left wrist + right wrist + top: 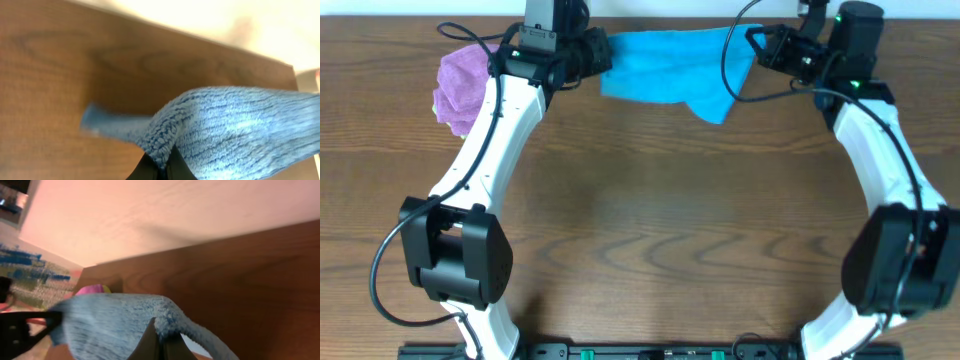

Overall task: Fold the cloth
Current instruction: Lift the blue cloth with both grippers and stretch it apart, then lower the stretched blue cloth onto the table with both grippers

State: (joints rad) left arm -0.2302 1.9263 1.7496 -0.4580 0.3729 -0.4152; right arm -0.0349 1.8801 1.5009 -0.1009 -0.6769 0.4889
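The sky-blue terry cloth (665, 66) is held in the air near the far edge of the table, stretched between both arms. My left gripper (597, 55) is shut on its left edge; in the left wrist view the cloth (235, 125) rises from between the dark fingertips (161, 167), with one corner hanging to the left above the wood. My right gripper (757, 48) is shut on the right edge. In the right wrist view the cloth (107, 322) bunches over the pinched jaws (161, 342) and a fold hangs to the right.
A purple cloth (460, 80) lies bunched at the far left, partly under the left arm; it shows as a pink patch (92, 289) in the right wrist view. The table's far edge runs just behind the cloths. Bare wood (690, 210) fills the middle.
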